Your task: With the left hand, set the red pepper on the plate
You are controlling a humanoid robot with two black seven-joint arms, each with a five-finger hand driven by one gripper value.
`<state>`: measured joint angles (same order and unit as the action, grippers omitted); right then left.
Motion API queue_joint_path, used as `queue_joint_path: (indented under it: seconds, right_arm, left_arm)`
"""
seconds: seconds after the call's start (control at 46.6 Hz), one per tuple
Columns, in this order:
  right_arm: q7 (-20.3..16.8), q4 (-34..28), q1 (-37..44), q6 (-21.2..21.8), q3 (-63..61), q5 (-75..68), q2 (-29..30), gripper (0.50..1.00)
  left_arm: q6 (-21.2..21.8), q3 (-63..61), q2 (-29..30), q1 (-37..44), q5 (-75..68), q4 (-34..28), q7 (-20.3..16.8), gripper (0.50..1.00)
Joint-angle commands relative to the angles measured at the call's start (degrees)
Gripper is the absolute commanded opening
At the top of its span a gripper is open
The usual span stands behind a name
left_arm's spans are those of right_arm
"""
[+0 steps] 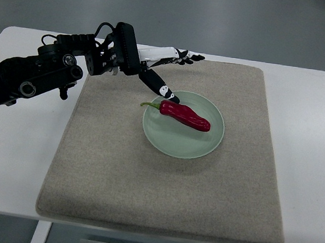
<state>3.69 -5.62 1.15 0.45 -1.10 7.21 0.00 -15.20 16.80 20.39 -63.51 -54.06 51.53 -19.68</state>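
1. One arm is at work: the left hand [157,68] reaches in from the left edge over the grey mat [161,186], its fingers spread apart and holding nothing.
2. The red pepper [185,116] lies on the pale green plate [174,143], slightly left of the plate's centre, stem pointing left toward the rim.
3. One dark finger [161,88] angles down toward the pepper's stem end; whether its tip touches the pepper I cannot tell.
4. Judging by this, the placing step looks done, and the release is either finished or in its last instant.
5. The next move calls for lifting the hand up and back to the left, without nudging the pepper or tipping the plate.
6. The right arm does not show.
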Motion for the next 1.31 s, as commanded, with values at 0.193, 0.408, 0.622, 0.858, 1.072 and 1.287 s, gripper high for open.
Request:
queue_joint_path:
  seconds: [0.193, 0.408, 0.622, 0.858, 1.072, 1.287]
  right_arm:
    - [0.0, 0.0, 0.0, 0.0, 0.0, 0.0, 0.0, 0.928]
    - [0.0, 0.0, 0.0, 0.0, 0.0, 0.0, 0.0, 0.928]
    - [0.0, 0.0, 0.0, 0.0, 0.0, 0.0, 0.0, 0.928]
    - [0.0, 0.0, 0.0, 0.0, 0.0, 0.0, 0.0, 0.928]
    - [0.0, -0.7, 0.0, 0.7, -0.1, 0.2, 0.0, 0.928]
    - [0.0, -1.8, -0.2, 0.7, -0.1, 0.4, 0.0, 0.928]
  left_arm:
    - [-0.9, 0.2, 6.6, -0.6, 23.0, -0.2, 0.8, 0.996]
    - [-7.0, 0.2, 11.1, 2.0, 39.7, -0.7, 1.6, 0.996]
    - [-10.5, 0.3, 11.8, 5.1, 52.9, -2.3, 5.5, 0.996]
    - [-15.4, 0.3, 13.0, 8.3, 68.0, -2.4, 12.6, 0.996]
    - [-17.1, 0.4, 13.2, 10.3, 68.7, -2.9, 13.1, 0.996]
    - [-17.5, 1.0, 14.3, 10.4, 68.6, -3.1, 13.1, 0.996]
